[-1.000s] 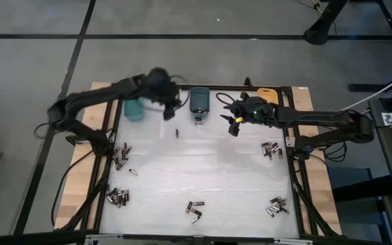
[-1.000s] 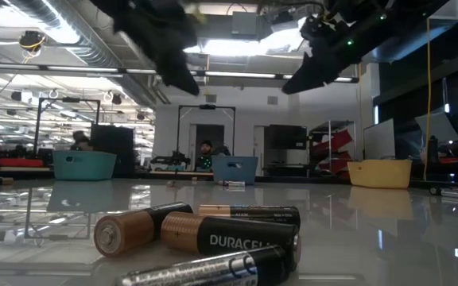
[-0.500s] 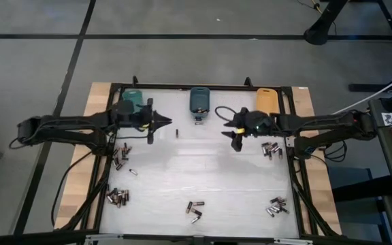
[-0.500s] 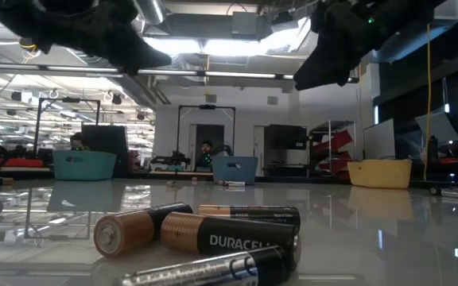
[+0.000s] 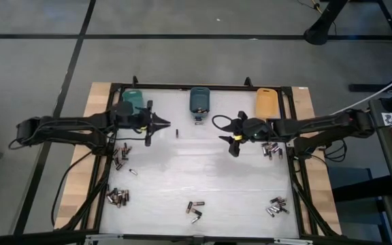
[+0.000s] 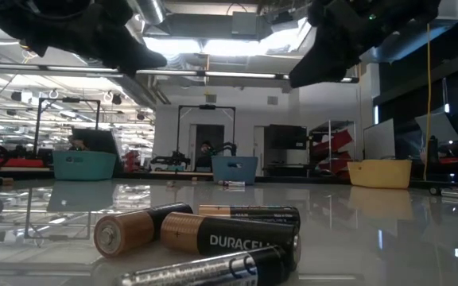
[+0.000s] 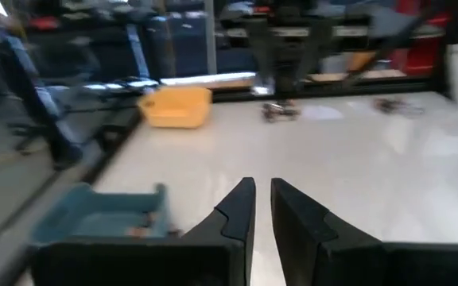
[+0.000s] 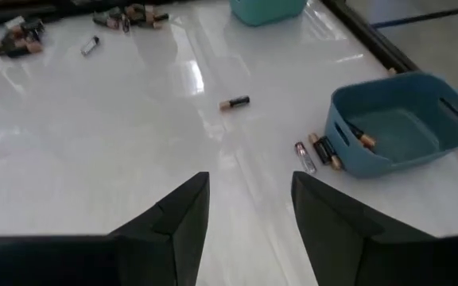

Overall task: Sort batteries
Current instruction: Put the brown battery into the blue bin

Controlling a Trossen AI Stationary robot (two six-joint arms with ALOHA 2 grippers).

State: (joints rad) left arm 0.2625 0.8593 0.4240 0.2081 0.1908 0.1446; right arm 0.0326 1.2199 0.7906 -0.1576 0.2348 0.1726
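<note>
Hovering left gripper (image 5: pixel 167 124), fingers nearly shut and empty | small dark cylindrical battery (image 5: pixel 177 132) just ahead | risk: nudging it away | right gripper (image 5: pixel 231 138) part-open, empty.

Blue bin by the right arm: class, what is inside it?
In the right wrist view, the blue bin holds at least one battery against its near wall. Its near rim hides part of the floor, so more may lie there unseen.

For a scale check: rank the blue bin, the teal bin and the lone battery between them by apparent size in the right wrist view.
1. Blue bin, though it sits nearest the camera.
2. Teal bin, cropped and farther, so its rank is unsure.
3. Lone battery, clearly smallest.
</note>
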